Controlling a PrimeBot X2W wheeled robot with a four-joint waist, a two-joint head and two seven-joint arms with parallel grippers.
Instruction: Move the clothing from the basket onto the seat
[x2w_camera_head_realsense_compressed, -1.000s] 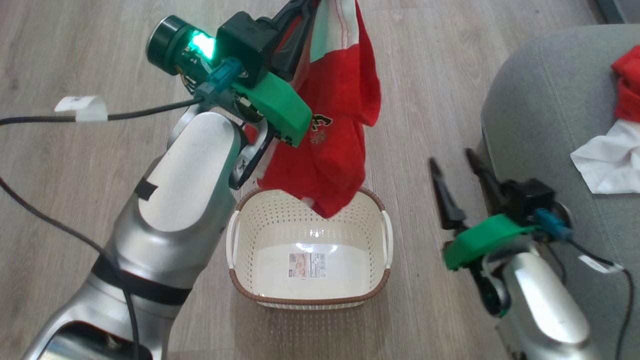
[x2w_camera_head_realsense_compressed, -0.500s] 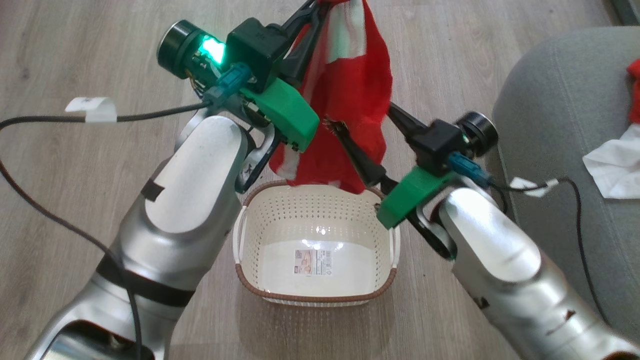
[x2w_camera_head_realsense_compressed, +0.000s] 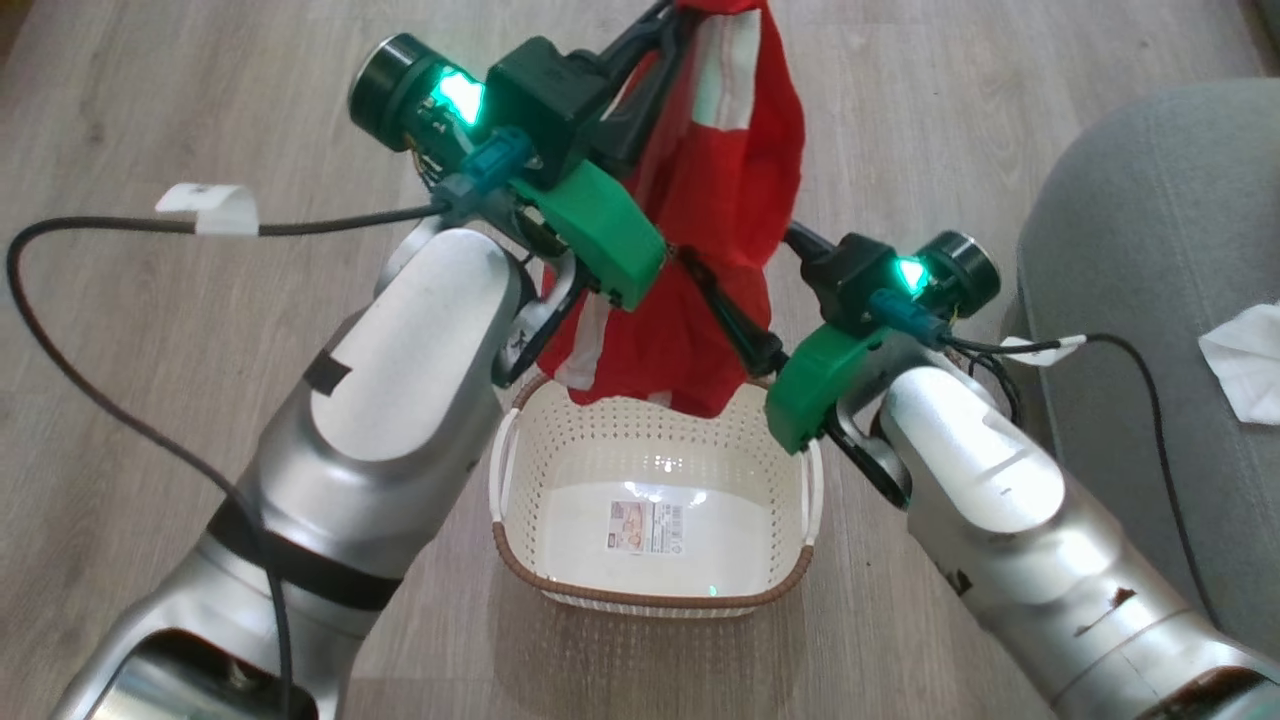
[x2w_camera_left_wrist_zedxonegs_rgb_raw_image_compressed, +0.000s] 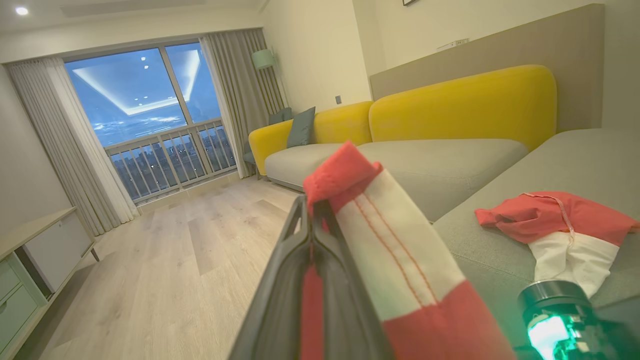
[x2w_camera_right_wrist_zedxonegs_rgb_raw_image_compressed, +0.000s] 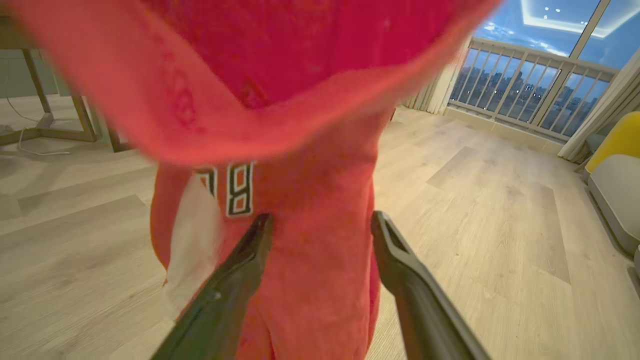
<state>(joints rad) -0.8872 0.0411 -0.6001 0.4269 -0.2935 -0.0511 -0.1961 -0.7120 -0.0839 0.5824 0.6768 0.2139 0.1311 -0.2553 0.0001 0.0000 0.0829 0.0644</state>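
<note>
A red garment with white trim (x2w_camera_head_realsense_compressed: 720, 200) hangs above the cream basket (x2w_camera_head_realsense_compressed: 560, 470), which holds nothing but its bottom label. My left gripper (x2w_camera_head_realsense_compressed: 672, 12) is shut on the garment's top edge; in the left wrist view its fingers (x2w_camera_left_wrist_zedxonegs_rgb_raw_image_compressed: 312, 225) pinch the red and white fabric (x2w_camera_left_wrist_zedxonegs_rgb_raw_image_compressed: 400, 260). My right gripper (x2w_camera_right_wrist_zedxonegs_rgb_raw_image_compressed: 320, 225) is open, its two fingers on either side of the garment's hanging lower part (x2w_camera_right_wrist_zedxonegs_rgb_raw_image_compressed: 310, 280), and in the head view it (x2w_camera_head_realsense_compressed: 735, 250) reaches in from the right. On the grey-green seat (x2w_camera_head_realsense_compressed: 1150, 200) lies a red and white garment (x2w_camera_left_wrist_zedxonegs_rgb_raw_image_compressed: 550, 220).
The basket stands on a wood floor (x2w_camera_head_realsense_compressed: 200, 400) between both arms, with the seat close on the right. Cables trail from each wrist. Yellow sofa backs (x2w_camera_left_wrist_zedxonegs_rgb_raw_image_compressed: 465, 105) rise behind the seat, a low cabinet (x2w_camera_left_wrist_zedxonegs_rgb_raw_image_compressed: 30, 260) stands far left, and table legs (x2w_camera_right_wrist_zedxonegs_rgb_raw_image_compressed: 60, 120) show beyond the garment.
My right arm swung in from beside the seat and brought its open fingers around the hanging garment. The head camera shifted, sliding the seat toward the right edge. The left gripper kept its hold.
</note>
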